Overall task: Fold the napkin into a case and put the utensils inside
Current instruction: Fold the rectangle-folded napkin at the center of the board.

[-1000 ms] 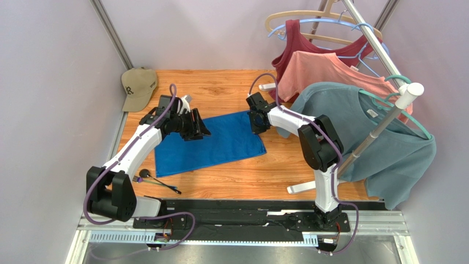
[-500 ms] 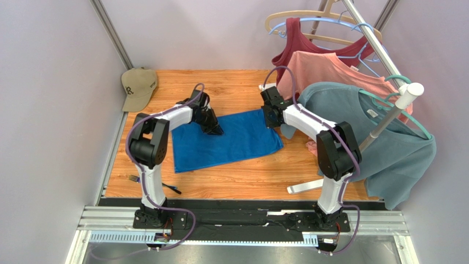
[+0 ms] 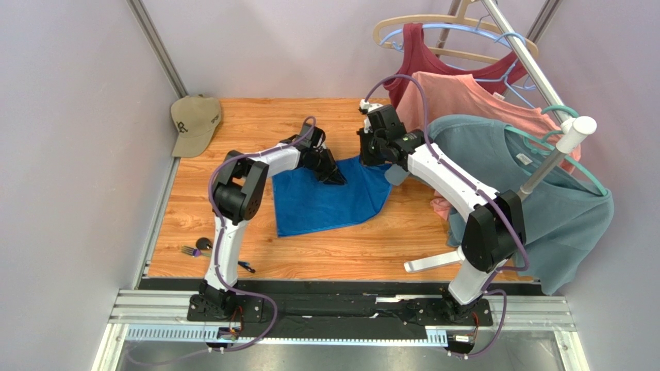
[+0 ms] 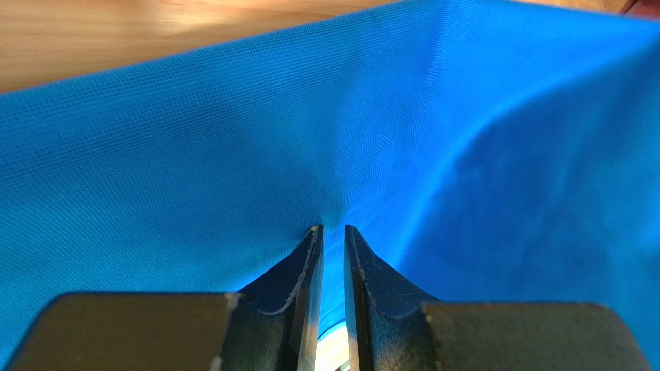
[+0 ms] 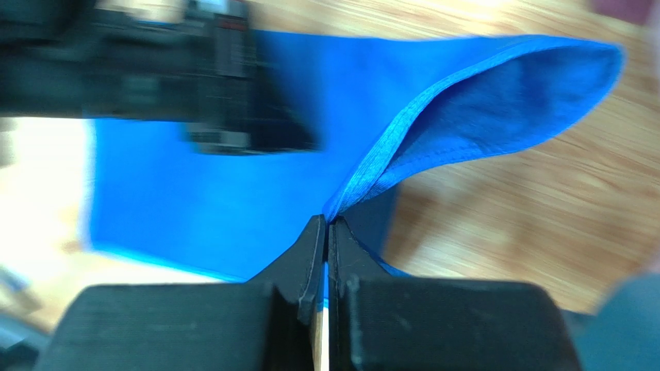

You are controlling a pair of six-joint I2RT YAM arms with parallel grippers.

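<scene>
The royal-blue napkin point(image 3: 333, 202) lies on the wooden table, its far edge lifted. My left gripper point(image 3: 335, 176) is nearly shut over the napkin's middle; in the left wrist view the cloth point(image 4: 232, 139) fills the frame and lies under the fingertips, with the gripper point(image 4: 333, 230) at the fold. My right gripper point(image 3: 373, 154) is shut on the napkin's far right corner; in the right wrist view the gripper point(image 5: 328, 222) pinches the hem point(image 5: 480, 108), which curls up. The utensils point(image 3: 205, 249), thin dark sticks, lie near the table's front left. No case shape shows.
A tan cap point(image 3: 194, 122) sits at the far left corner. A clothes rack point(image 3: 534, 166) with a red top, a pink shirt and a teal-grey T-shirt point(image 3: 534, 193) stands on the right, its white foot point(image 3: 426, 263) on the table.
The left gripper has moved to the right and a little farther back, the right one up and back; the napkin has slid rightward across the table. The left arm is stretched farther out; the napkin's far edge is now raised.
</scene>
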